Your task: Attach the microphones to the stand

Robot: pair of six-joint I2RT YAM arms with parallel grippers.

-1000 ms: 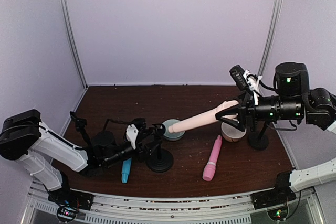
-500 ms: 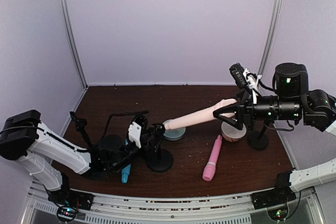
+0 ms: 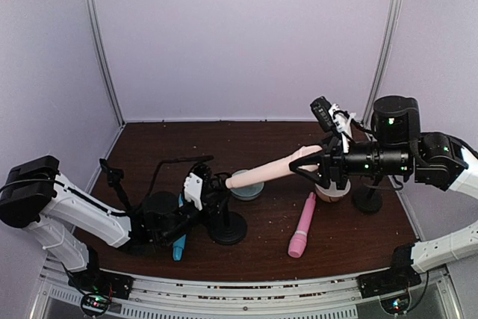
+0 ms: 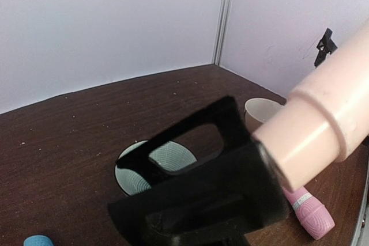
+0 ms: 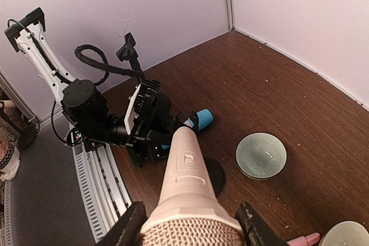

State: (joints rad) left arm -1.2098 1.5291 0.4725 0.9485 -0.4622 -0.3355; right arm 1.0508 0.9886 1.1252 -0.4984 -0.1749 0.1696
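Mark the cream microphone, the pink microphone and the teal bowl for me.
cream microphone [image 3: 269, 170], top external view, mid-shaft.
pink microphone [image 3: 303, 224], top external view, middle of its body.
teal bowl [image 5: 261, 155], right wrist view, inside bottom.

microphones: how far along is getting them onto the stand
Nothing is attached yet. In hand: the right gripper holds the cream plastic microphone, its slim end at the black stand's clip, by the left gripper. Left: seating it, then the sky-blue stick microphone and pink stick microphone lying on the table.

A bowl [image 3: 251, 191] sits just behind the stand [image 3: 228, 229].
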